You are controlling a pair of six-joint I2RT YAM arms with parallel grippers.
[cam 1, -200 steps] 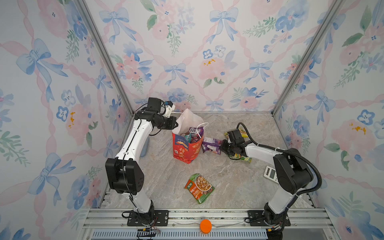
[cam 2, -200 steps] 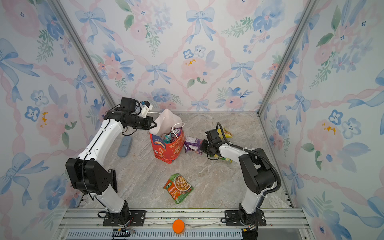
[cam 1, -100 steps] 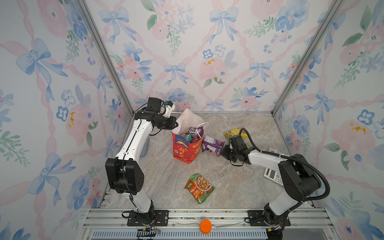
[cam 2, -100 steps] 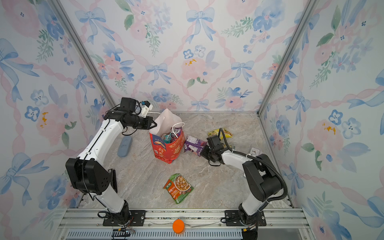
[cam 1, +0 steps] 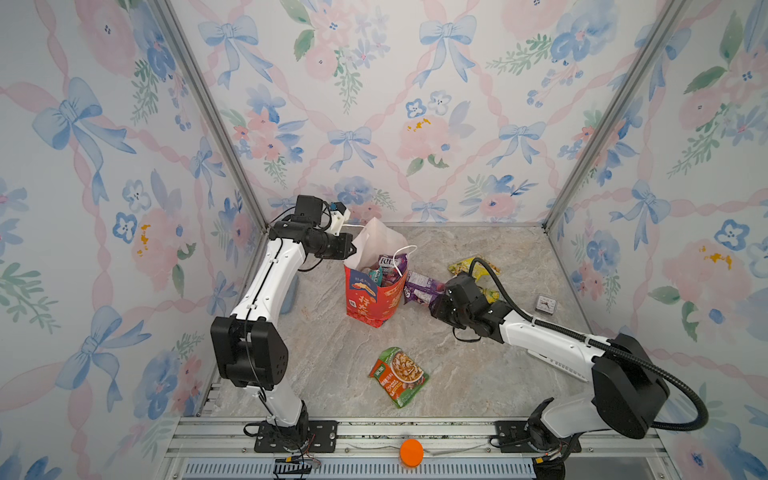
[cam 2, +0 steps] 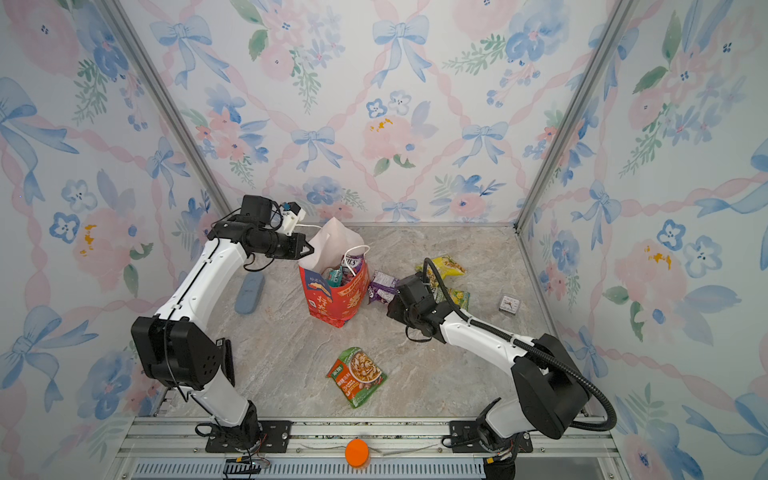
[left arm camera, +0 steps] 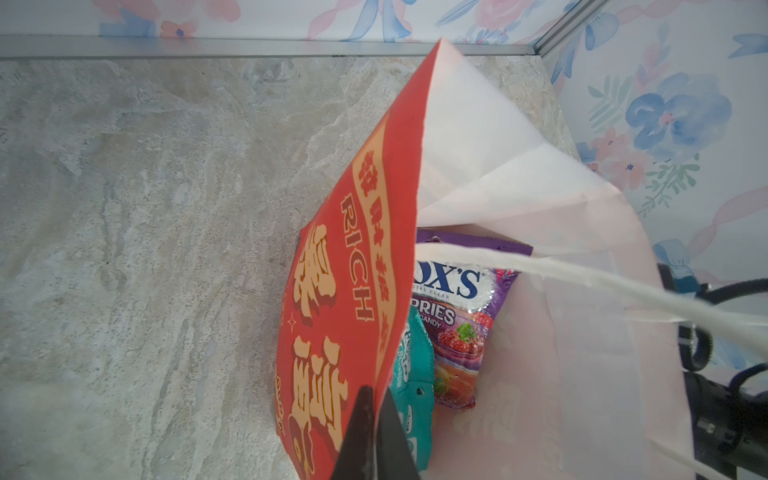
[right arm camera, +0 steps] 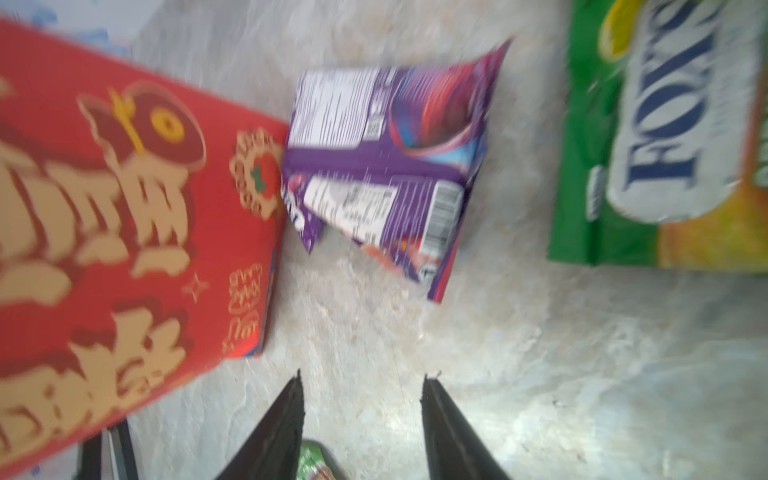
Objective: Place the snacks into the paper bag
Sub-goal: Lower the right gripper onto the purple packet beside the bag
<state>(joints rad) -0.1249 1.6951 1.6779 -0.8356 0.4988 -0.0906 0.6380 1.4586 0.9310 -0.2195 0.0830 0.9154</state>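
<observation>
My right wrist camera is smeared, but I can read it: the right gripper (right arm camera: pixel 362 376) has its two black fingers well apart, with only bare marble tabletop (right arm camera: pixel 540 353) between the tips; beyond them a purple packet (right arm camera: pixel 386 166) shows its back (white label panels and a barcode), one edge touching the side of the red paper bag (right arm camera: pixel 124 208) printed with gold characters; apart from both sits a green FOX'S packet (right arm camera: pixel 648 145), turning orange-yellow at one end; a green corner of another packet (right arm camera: pixel 313 459) peeks out between the finger bases.
</observation>
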